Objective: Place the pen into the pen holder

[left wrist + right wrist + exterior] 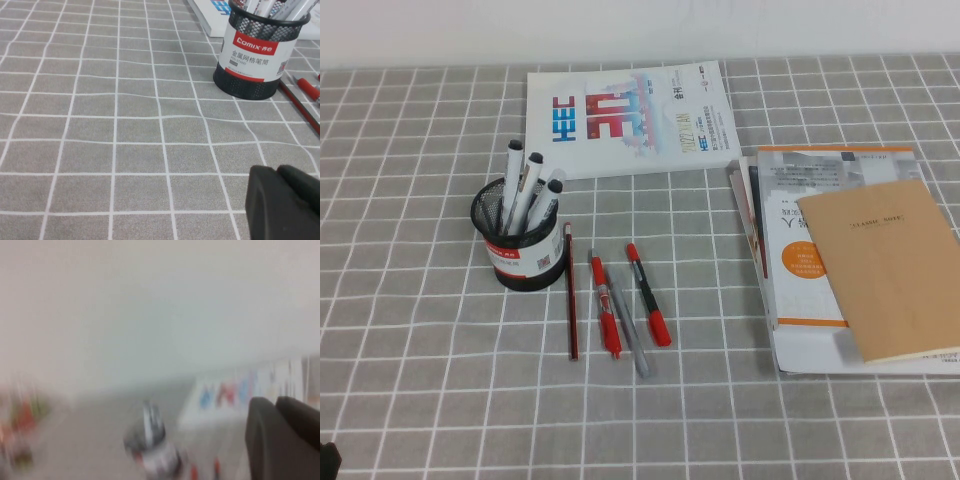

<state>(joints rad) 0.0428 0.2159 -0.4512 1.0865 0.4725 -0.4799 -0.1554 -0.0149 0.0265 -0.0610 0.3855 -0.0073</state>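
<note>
black wire-mesh pen holder (pixel 517 243), matt tablecloth (pixel 420 380)

— What am I looking at past the workspace?
— I see a plain white wall (pixel 640 30) behind a table covered in a grey cloth with a white grid (pixel 420 380), evenly lit.

One pen holder (pixel 518 240), three pens inside; four pens/pencil loose; several books.

both end effectors cropped; right wrist view blurred.
</note>
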